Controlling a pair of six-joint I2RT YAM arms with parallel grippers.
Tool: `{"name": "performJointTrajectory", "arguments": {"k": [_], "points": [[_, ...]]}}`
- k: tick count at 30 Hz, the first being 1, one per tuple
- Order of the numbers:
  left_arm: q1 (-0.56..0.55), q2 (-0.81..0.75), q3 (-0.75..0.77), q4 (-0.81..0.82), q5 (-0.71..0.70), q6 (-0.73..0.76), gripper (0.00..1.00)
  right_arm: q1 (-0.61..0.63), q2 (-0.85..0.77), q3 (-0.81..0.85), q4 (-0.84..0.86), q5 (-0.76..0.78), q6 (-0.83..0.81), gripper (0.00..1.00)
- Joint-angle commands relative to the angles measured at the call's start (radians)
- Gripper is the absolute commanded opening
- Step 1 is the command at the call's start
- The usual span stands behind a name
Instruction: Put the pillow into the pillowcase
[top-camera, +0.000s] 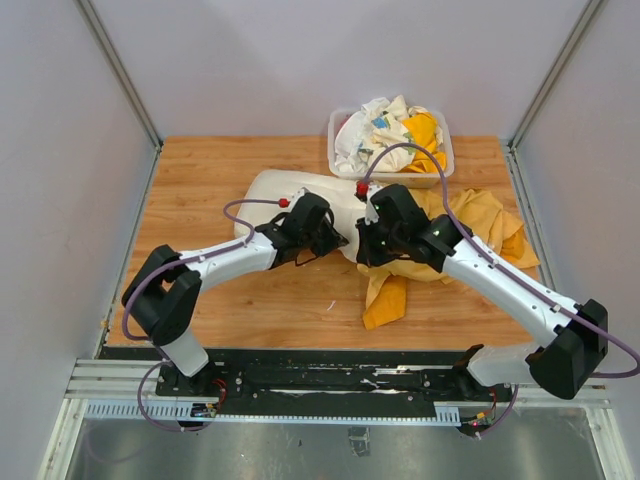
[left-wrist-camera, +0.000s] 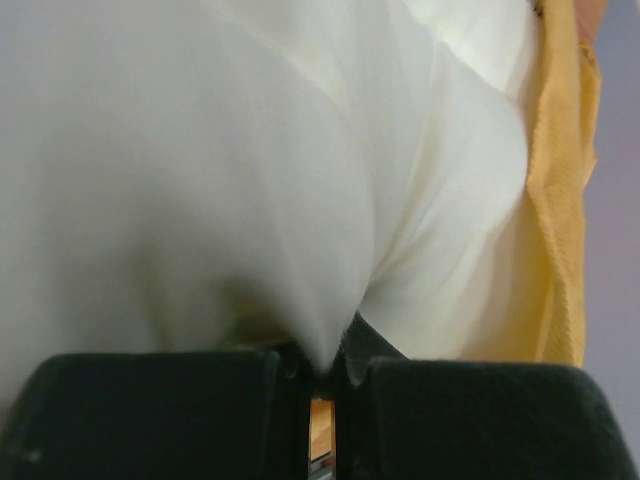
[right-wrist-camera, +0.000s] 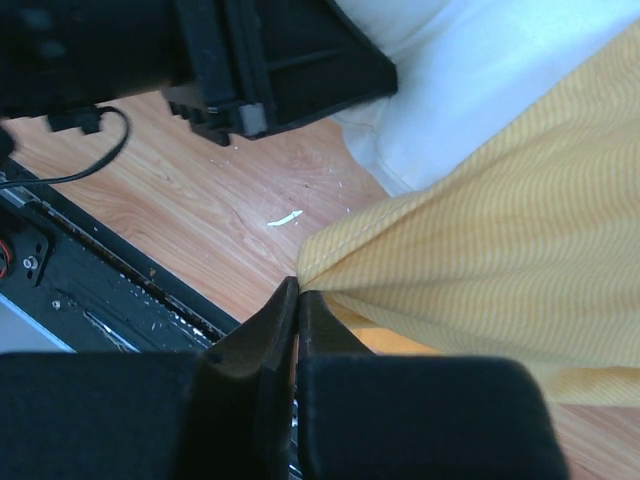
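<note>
Gripping with the left gripper (left-wrist-camera: 322, 378), jaws nearly together, a fold of the pillow (left-wrist-camera: 250, 200) right at its tips. Pinching the pillowcase (right-wrist-camera: 500, 260) hem in the right gripper (right-wrist-camera: 297, 300), jaws tight on the cloth. Judging insertion as barely starting: seeing most of the pillow lying bare beyond the left gripper, only its end nearest the right gripper meeting orange fabric.

Left, pillow (top-camera: 280, 195); right, pillowcase (top-camera: 485, 215); behind them, bin (top-camera: 334, 150).
</note>
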Motion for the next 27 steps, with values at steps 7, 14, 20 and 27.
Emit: {"name": "performJointTrajectory", "arguments": {"k": [7,14,20,27], "points": [[-0.022,0.085,-0.002,0.194,0.072,0.058,0.0,0.047,-0.033,-0.063,0.02,-0.091,0.01,0.01],[-0.022,0.103,-0.083,0.275,0.119,0.044,0.0,0.047,-0.091,-0.242,0.027,-0.055,0.076,0.12],[-0.022,0.121,-0.118,0.315,0.143,0.045,0.0,0.041,-0.138,-0.165,-0.062,0.113,0.042,0.37],[-0.024,0.126,-0.149,0.347,0.171,0.038,0.0,-0.052,-0.044,0.052,-0.191,0.403,0.005,0.5]]}}
